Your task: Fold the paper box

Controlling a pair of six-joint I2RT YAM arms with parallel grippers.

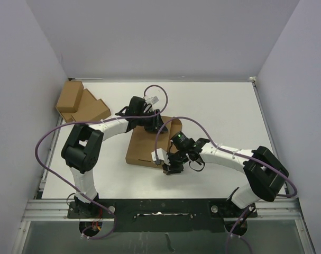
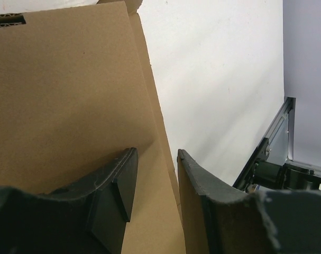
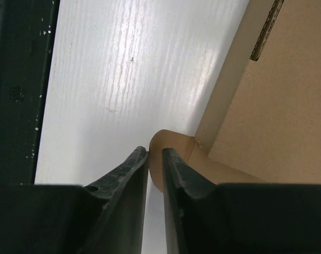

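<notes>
The paper box [image 1: 147, 145] is a plain brown cardboard piece lying flat in the middle of the white table. My left gripper [image 1: 151, 126] is at its right side edge, toward the far end. In the left wrist view its fingers [image 2: 157, 153] stand apart astride the box's side edge [image 2: 70, 95]: one finger lies over the panel and a brown flap lies against the other. My right gripper [image 1: 168, 168] is at the box's near right corner. There its nearly closed fingers [image 3: 155, 151] pinch a rounded cardboard tab [image 3: 173, 140] of the box.
Two smaller brown boxes [image 1: 70, 97] [image 1: 92, 110] sit at the back left by the wall. A metal rail [image 2: 271, 143] runs along the table's side. The dark front frame [image 3: 17, 90] is a little way in front of the right gripper.
</notes>
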